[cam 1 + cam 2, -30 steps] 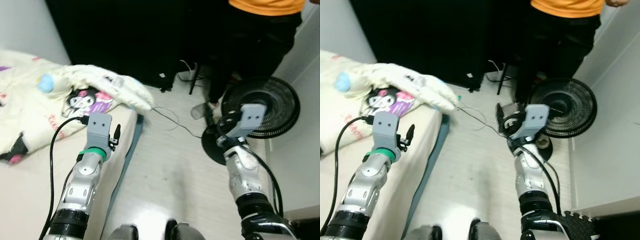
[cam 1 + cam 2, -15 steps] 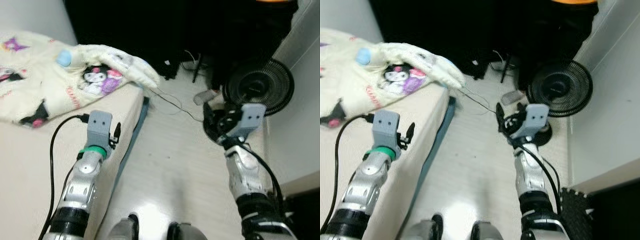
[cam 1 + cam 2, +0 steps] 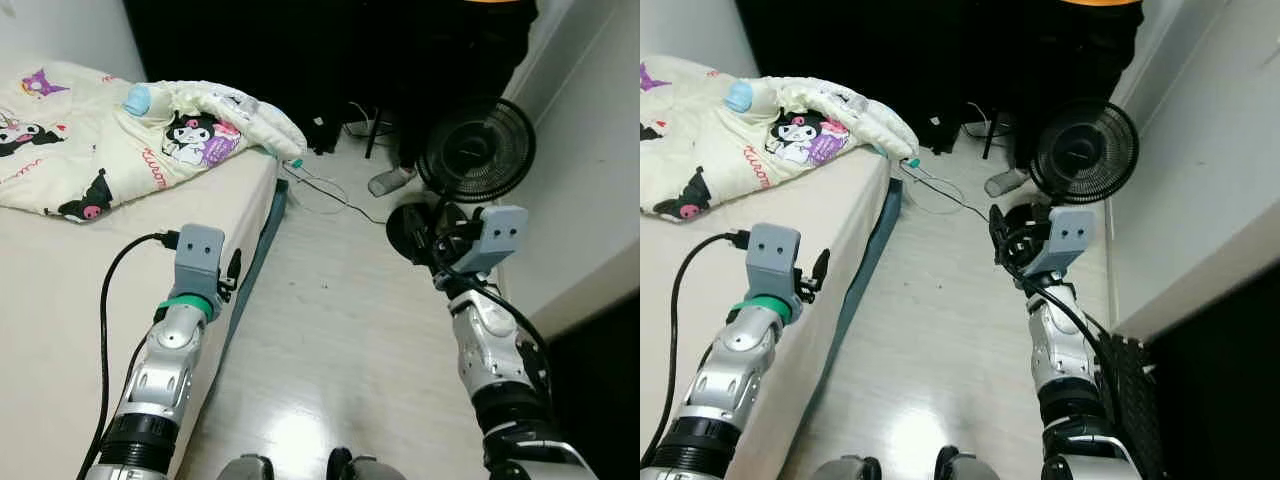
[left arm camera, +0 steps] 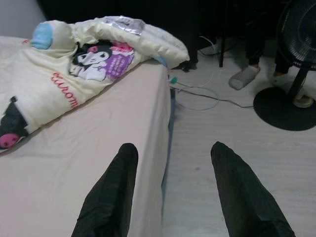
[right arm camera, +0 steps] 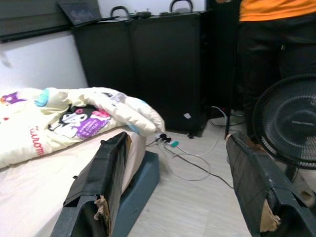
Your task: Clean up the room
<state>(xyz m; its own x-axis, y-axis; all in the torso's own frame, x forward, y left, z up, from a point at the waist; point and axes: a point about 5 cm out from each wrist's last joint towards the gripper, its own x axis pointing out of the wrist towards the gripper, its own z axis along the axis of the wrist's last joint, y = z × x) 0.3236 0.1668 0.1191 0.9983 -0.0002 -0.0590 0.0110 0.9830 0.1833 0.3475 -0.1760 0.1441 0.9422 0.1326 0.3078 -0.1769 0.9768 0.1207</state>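
Blanket crumpled at bed's far end, well ahead of left pincer, spread wide, empty | right pincer wide, empty, over pale floor | fan by wall, cables nearby

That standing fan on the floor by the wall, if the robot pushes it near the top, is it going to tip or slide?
The fan looks top-heavy: a wide cage on a thin stem, so a high push probably tips it. Its flat round base on the smooth floor may slide if pushed low.
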